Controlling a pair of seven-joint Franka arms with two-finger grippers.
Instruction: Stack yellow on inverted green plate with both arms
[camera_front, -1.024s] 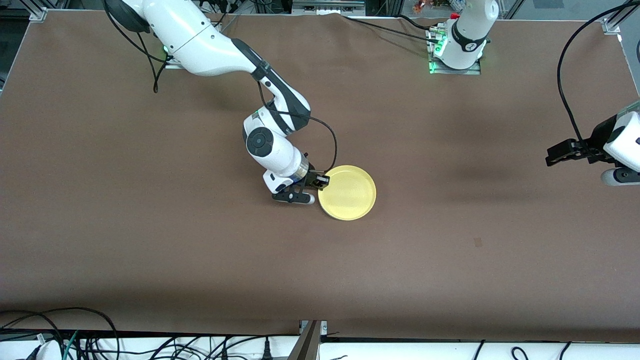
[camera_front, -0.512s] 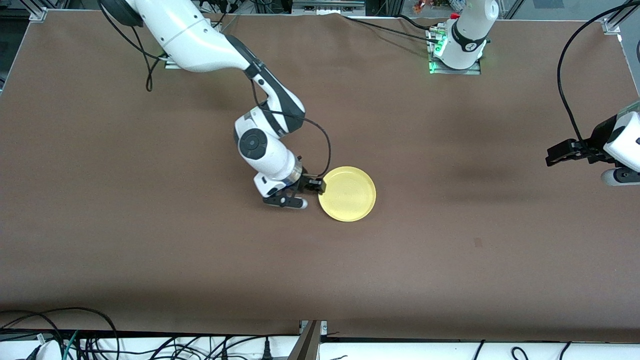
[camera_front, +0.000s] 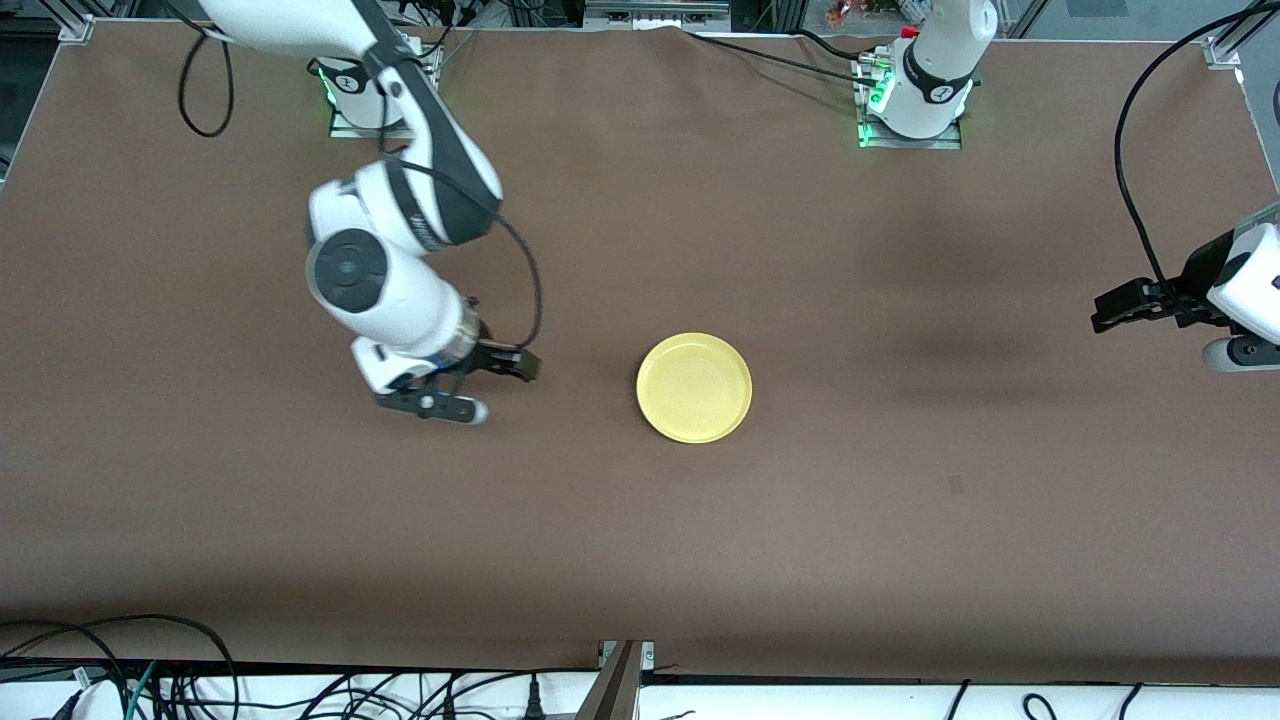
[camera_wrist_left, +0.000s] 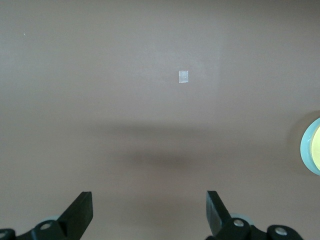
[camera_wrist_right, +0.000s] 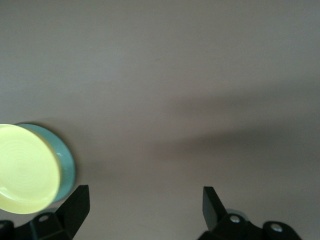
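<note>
The yellow plate (camera_front: 694, 387) lies rim up at the middle of the table, on top of the green plate. The front view hides the green plate. Its rim shows under the yellow plate (camera_wrist_right: 25, 167) in the right wrist view (camera_wrist_right: 68, 165), and at the edge of the left wrist view (camera_wrist_left: 304, 146). My right gripper (camera_front: 488, 385) is open and empty, apart from the plates, toward the right arm's end; its own view shows it open too (camera_wrist_right: 144, 207). My left gripper (camera_front: 1108, 308) is open and empty (camera_wrist_left: 150, 210) and waits over the left arm's end of the table.
The brown table cover (camera_front: 900, 560) is bare around the stack. A small pale square mark (camera_front: 956, 485) lies on it nearer the front camera, toward the left arm's end; it also shows in the left wrist view (camera_wrist_left: 184, 76). Cables run along the front edge (camera_front: 200, 680).
My right gripper has drawn away from the yellow plate's rim toward the right arm's end of the table. The plate has stayed in place. The left arm has not moved.
</note>
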